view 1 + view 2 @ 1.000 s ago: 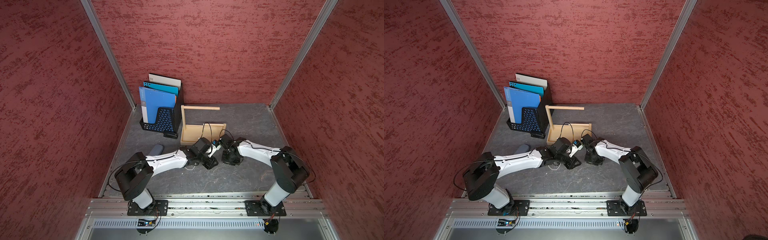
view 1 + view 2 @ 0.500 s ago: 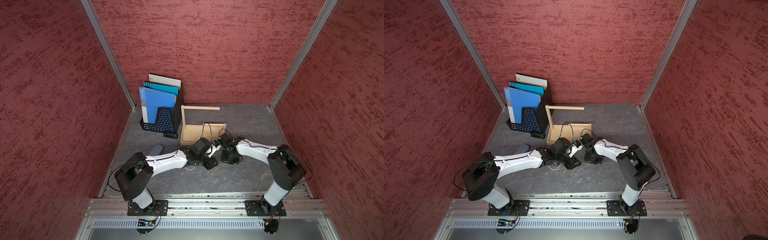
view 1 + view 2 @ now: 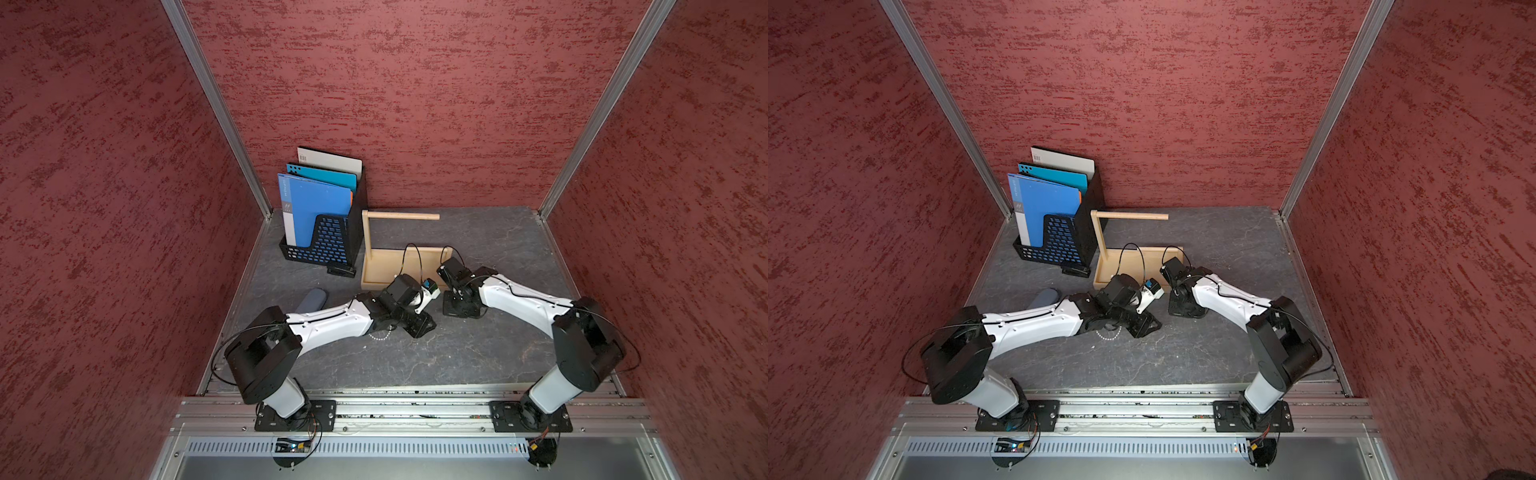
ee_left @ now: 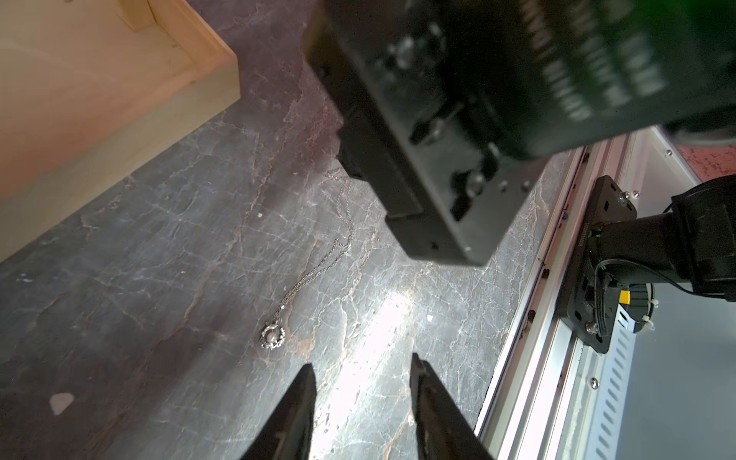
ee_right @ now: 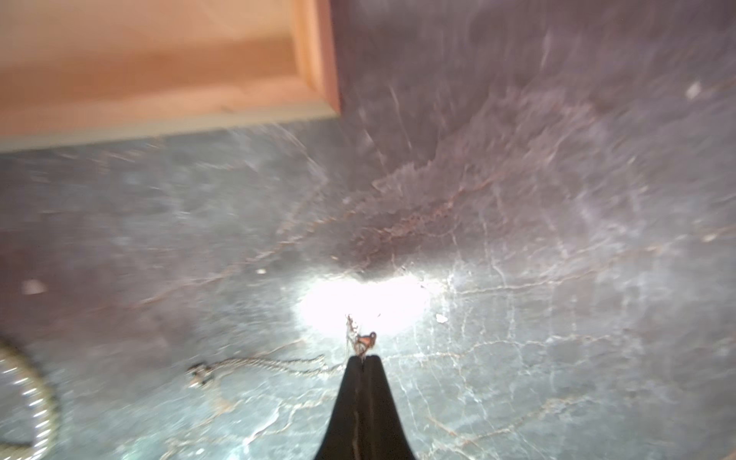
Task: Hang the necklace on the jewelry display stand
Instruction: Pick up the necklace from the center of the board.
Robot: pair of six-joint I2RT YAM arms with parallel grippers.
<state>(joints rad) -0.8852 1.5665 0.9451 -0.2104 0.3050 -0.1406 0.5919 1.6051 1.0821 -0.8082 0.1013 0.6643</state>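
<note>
right wrist view: right pincer (image 5: 363, 359) pinches necklace (image 5: 275, 363); left wrist view: left pincer (image 4: 361, 363) spread; top views: black rack (image 3: 328, 243) holds blue folders (image 3: 316, 203).

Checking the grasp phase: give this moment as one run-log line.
phase: pickup | right gripper: shut on necklace | left gripper: open, above table | pendant: lying on table | jewelry display stand: necklace not hung yet

A black mesh file rack (image 3: 328, 247) (blue folders (image 3: 320, 203) upright inside) stands near the back-left corner.
</note>
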